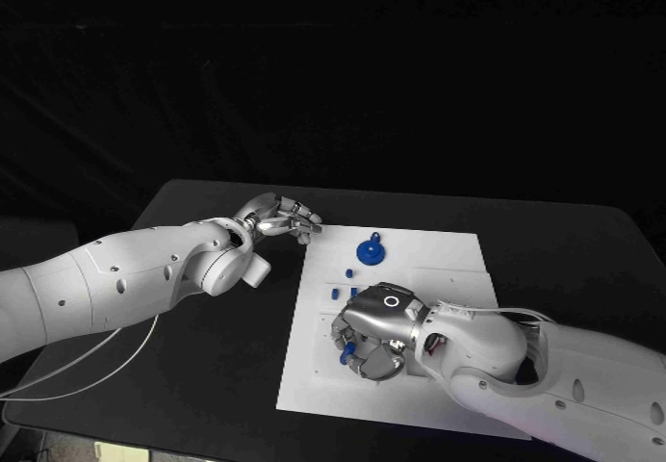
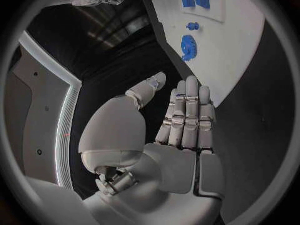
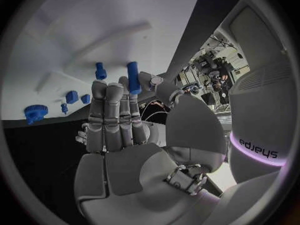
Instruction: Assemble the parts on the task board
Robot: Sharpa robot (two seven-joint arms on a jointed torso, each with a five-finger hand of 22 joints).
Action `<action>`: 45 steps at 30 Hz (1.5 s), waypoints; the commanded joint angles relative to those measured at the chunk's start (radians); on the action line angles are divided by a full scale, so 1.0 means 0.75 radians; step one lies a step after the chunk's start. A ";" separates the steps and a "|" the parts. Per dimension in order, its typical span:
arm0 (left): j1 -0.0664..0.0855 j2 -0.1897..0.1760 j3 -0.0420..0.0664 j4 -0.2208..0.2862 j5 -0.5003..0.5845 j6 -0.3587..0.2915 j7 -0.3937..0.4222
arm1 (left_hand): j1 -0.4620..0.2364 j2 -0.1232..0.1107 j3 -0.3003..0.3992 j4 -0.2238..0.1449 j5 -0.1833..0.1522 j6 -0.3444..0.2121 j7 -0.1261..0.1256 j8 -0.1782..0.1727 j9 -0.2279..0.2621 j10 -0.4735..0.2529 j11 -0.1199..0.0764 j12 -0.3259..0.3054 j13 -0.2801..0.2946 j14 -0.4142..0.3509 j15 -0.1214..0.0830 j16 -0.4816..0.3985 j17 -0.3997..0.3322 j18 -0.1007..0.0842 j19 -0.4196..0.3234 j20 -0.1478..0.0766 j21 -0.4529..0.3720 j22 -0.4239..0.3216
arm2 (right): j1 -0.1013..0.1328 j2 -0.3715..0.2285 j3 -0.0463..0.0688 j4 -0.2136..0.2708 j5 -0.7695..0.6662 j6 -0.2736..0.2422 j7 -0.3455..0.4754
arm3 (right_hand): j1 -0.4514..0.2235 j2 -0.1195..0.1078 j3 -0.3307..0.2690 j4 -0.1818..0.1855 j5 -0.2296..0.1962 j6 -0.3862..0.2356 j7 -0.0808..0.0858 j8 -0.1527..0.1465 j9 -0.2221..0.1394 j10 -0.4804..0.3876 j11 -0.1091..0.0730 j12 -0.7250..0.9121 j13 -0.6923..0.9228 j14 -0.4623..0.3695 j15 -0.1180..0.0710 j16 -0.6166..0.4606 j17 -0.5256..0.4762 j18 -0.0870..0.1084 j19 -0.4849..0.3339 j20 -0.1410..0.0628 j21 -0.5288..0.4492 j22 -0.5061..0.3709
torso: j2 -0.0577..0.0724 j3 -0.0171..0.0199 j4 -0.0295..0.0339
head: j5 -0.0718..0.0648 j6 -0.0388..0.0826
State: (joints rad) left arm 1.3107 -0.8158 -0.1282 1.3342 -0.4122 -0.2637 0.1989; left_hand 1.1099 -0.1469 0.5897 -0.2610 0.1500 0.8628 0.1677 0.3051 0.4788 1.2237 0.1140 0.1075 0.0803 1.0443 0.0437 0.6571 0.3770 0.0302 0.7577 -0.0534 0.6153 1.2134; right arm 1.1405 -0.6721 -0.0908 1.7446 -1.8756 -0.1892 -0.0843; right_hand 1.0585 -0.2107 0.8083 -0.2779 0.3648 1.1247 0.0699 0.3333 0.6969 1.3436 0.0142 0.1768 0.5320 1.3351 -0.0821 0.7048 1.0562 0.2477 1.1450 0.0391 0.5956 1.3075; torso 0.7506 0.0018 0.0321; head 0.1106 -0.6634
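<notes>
Where head view hides it, blue peg (image 3: 134, 77) pinched in right hand (image 3: 119, 120) fingers; left hand (image 2: 181, 120) empty, spread.

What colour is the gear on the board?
Blue. The gear shows best in the head view, on the white board.

Right robot hand (image 1: 377, 332) covers the middle of the task board (image 1: 445, 385); the blue part (image 1: 348, 352) under its fingers shows only as a sliver, shape unclear. Small blue pieces (image 1: 345, 285) just beyond the hand, toward the blue gear (image 1: 370, 252), too small to identify. Grasp contact visible.
</notes>
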 commanded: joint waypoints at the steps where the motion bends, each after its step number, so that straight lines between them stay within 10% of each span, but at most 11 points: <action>1: 0.001 0.001 0.001 0.002 0.008 0.015 0.010 | -0.010 0.002 0.000 0.005 -0.007 -0.011 0.000 -0.004 -0.002 -0.007 0.003 -0.009 0.002 0.004 0.005 -0.008 0.002 0.006 0.004 0.002 -0.006 0.001 | 0.001 0.002 0.001 -0.006 -0.036 0.000 -0.026 | 0.017 -0.001 0.011 0.001 -0.008 0.009 -0.003 -0.002 0.008 0.011 0.001 -0.003 0.002 -0.004 -0.010 0.008 0.002 0.019 0.001 -0.005 0.006 0.026 | 0.000 0.0004 0.0003 | 0.000 0.001; 24: 0.001 0.002 0.001 0.001 0.008 0.015 0.010 | -0.010 0.001 0.000 0.006 -0.007 -0.011 0.000 -0.004 -0.002 -0.008 0.003 -0.010 0.002 0.004 0.005 -0.010 0.004 0.006 0.003 0.002 -0.007 0.002 | 0.003 0.023 0.001 -0.013 -0.036 0.050 -0.020 | 0.020 -0.005 0.022 0.004 -0.026 0.011 -0.004 -0.005 0.011 0.012 0.001 -0.005 0.006 -0.004 -0.010 0.010 0.003 0.019 0.000 -0.005 0.010 0.025 | 0.000 0.0000 0.0005 | 0.016 0.011; 45: 0.001 0.003 0.001 0.001 0.008 0.014 0.009 | -0.009 0.001 0.000 0.006 -0.006 -0.012 0.000 -0.004 -0.002 -0.008 0.003 -0.010 0.002 0.003 0.005 -0.012 0.007 0.006 0.003 0.002 -0.008 0.004 | 0.005 0.054 -0.008 0.003 -0.049 0.090 -0.018 | 0.006 -0.001 -0.016 -0.011 0.076 0.019 -0.006 -0.015 0.028 0.018 0.000 -0.012 0.019 -0.009 -0.011 0.020 0.012 0.019 -0.010 -0.005 0.028 0.026 | 0.000 0.0003 0.0001 | 0.016 0.007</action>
State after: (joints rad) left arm 1.3107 -0.8155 -0.1282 1.3340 -0.4119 -0.2634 0.1986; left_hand 1.1104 -0.1474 0.5897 -0.2610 0.1500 0.8629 0.1678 0.3051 0.4788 1.2237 0.1140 0.1035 0.0809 1.0443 0.0437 0.6513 0.3809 0.0302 0.7577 -0.0534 0.6154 1.2148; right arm 1.1458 -0.6369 -0.0953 1.7402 -1.8981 -0.1386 -0.1011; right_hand 1.0625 -0.2148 0.8000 -0.2855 0.4184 1.1314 0.0651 0.3254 0.6972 1.3509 0.0143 0.1728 0.5467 1.3279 -0.0835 0.7165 1.0637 0.2478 1.1391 0.0374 0.6131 1.3079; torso 0.7506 0.0016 0.0324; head 0.1227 -0.6578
